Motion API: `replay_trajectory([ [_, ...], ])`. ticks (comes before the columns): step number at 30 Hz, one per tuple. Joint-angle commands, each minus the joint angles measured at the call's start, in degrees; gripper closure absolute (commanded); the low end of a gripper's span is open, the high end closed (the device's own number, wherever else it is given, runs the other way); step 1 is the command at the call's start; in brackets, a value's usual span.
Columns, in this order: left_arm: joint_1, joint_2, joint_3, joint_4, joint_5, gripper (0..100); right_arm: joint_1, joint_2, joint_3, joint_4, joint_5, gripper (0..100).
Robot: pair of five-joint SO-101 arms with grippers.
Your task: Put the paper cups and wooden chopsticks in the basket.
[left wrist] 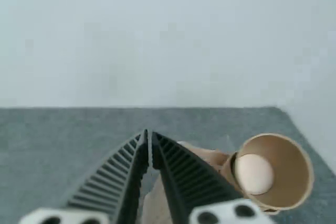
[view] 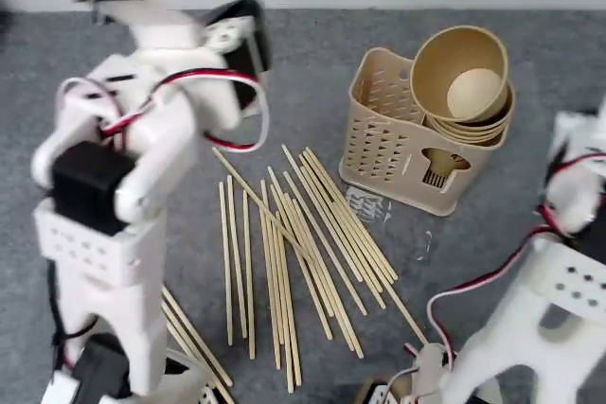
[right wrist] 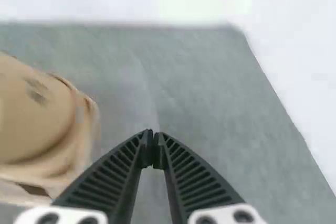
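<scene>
- The wooden chopsticks [view: 284, 262] are lying loose on the grey desk [view: 492, 234], just in front of the basket [view: 383, 130]. Their long axes are running mostly far-to-near, with a few crossing at a slant.
- The paper cups [view: 464, 78] are already sitting nested in the basket, tipped over.
- The left hand [left wrist: 150, 145] is pinched closed on nothing and is pointing toward the cups. The left arm [view: 142, 167] is probably standing nearer the sticks.
- The right hand [right wrist: 153, 148] is likewise closed and empty, beside the basket.
- A pale wall [left wrist: 157, 35] is rising behind the desk.

Tan cups [view: 461, 68] stacked & tilted in beige basket [view: 379, 130]; chopsticks [view: 280, 281] loose, flat, beside it.
</scene>
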Motion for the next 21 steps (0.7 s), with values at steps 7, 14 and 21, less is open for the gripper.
replay_trajectory([
  [7,-10.3,-3.0,-0.9,11.6,5.2,99,-11.2,-1.6,-4.2,-9.2,-7.6,99.0],
  [14,-12.2,-3.4,8.8,11.4,5.3,99,-17.8,0.9,-4.1,-11.2,-7.6,99.0],
  [21,-12.2,-3.5,11.0,11.9,5.3,99,-12.4,13.7,-2.6,-21.0,-7.6,99.0],
])
